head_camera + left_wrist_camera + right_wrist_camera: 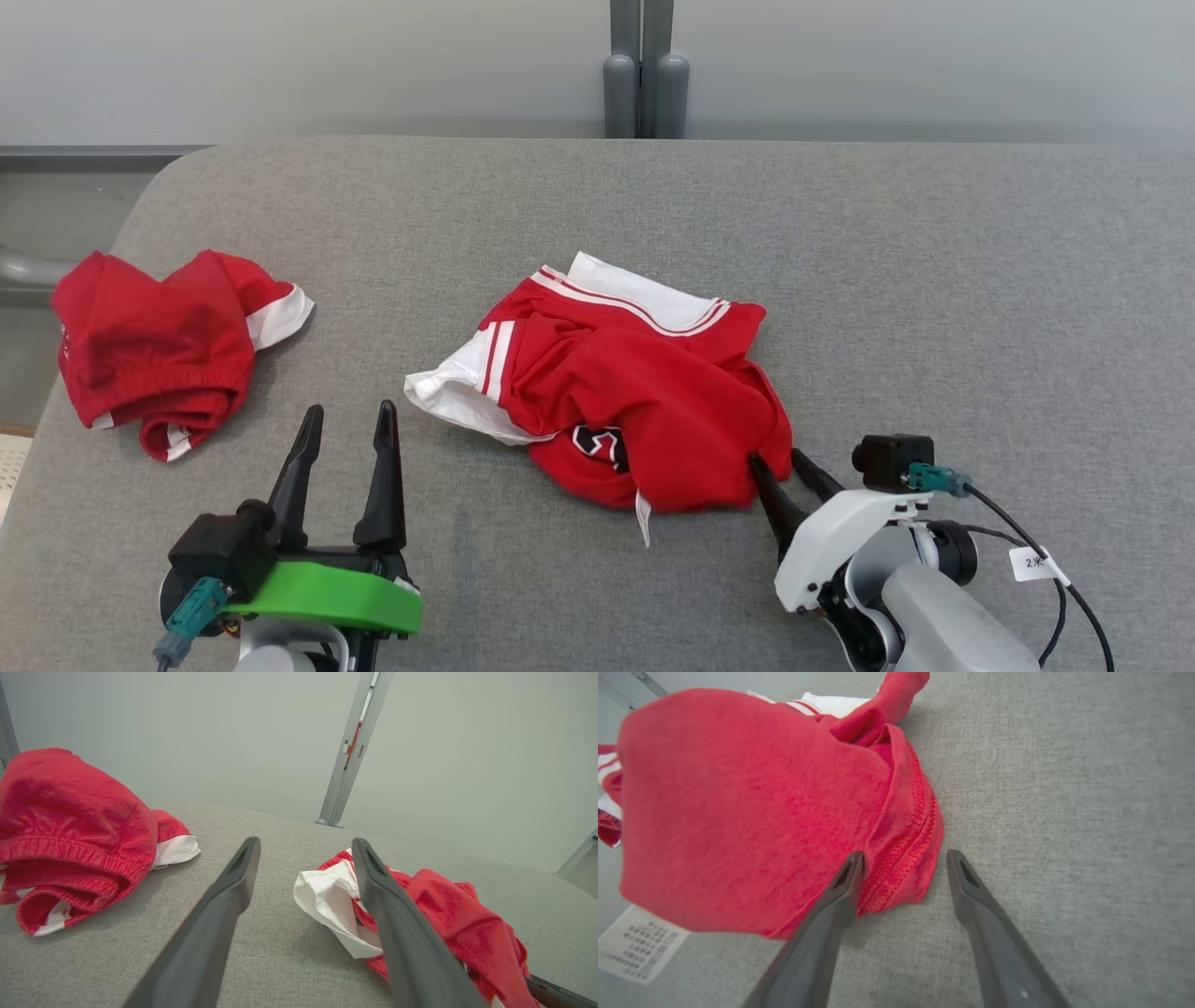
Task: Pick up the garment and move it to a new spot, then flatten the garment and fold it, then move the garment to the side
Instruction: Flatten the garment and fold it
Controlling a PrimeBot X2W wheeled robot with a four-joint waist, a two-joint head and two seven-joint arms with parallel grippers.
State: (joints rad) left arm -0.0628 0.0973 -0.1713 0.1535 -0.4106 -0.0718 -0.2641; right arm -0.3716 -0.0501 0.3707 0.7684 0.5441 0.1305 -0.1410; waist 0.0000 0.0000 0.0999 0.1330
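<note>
The garment [644, 392] is a crumpled red top with white striped trim, lying mid-table; it also shows in the left wrist view [448, 900] and the right wrist view [752, 812]. My right gripper [777, 457] is at its near right edge, open, its fingers straddling a fold of the red hem [906, 858]; the left finger [840, 891] touches the cloth. My left gripper [350, 409] stands open and empty over bare table, left of the garment's white corner [327, 900], its jaws wide apart [306, 841].
A second red garment [154, 345] with white trim is bunched at the table's left edge [70, 812]. The grey fabric table [934, 280] runs back to a pale wall with grey posts [644, 84]. A white printed label [640, 947] hangs from the garment.
</note>
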